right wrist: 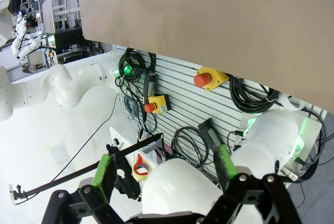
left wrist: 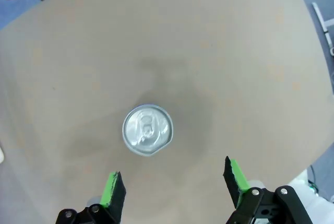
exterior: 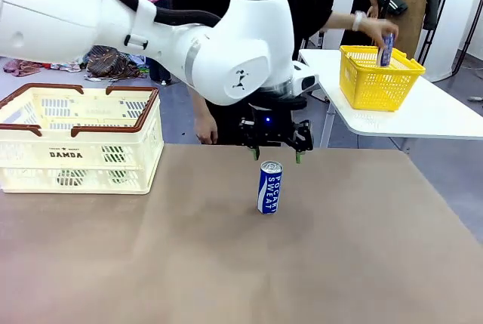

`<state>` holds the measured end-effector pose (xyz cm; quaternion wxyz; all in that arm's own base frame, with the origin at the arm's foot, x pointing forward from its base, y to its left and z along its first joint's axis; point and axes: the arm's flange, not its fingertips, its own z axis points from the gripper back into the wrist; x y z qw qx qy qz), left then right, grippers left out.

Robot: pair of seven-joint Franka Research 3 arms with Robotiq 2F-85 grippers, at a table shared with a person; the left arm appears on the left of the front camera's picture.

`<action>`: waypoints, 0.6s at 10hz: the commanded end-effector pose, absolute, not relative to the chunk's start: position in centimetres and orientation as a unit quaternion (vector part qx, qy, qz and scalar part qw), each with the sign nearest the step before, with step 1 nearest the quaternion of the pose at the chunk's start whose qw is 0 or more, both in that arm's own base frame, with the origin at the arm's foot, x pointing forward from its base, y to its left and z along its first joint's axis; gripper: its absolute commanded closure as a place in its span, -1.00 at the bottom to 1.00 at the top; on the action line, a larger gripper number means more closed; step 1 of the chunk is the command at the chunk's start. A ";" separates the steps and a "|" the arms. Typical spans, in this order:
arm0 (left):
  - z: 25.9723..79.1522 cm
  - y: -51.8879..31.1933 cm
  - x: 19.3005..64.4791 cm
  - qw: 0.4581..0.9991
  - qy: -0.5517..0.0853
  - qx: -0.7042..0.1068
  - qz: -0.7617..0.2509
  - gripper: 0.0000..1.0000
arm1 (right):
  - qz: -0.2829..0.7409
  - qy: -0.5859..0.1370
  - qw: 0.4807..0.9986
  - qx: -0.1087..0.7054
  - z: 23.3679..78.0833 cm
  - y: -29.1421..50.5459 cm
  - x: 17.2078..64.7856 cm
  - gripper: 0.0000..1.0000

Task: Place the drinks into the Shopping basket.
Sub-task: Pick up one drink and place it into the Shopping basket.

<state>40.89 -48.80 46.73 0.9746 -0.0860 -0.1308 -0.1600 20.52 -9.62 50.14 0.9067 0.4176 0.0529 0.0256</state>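
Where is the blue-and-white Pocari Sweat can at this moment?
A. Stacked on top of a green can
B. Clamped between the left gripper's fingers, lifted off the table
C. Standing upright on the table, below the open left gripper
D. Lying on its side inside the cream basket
C: the Pocari Sweat can stands upright on the table, and the left gripper hangs open above it without touching it.

I read "DAMDA" printed on the side wall of the cream basket (exterior: 113, 139), and "POCARI SWEAT" running vertically down the blue can (exterior: 269, 187).
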 end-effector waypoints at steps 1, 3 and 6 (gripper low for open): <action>45.0 -50.2 41.6 0.979 -0.158 -0.042 -0.120 -1.00 | 0.031 0.049 0.905 0.422 50.3 -9.6 20.6 -1.00; 44.6 -49.9 41.8 0.981 -0.168 -0.022 -0.094 -1.00 | 0.031 0.049 0.905 0.422 50.3 -9.6 20.6 -1.00; 55.7 -38.0 38.1 0.974 -0.139 -0.133 -0.116 -1.00 | 0.031 0.049 0.905 0.422 50.3 -9.6 20.6 -1.00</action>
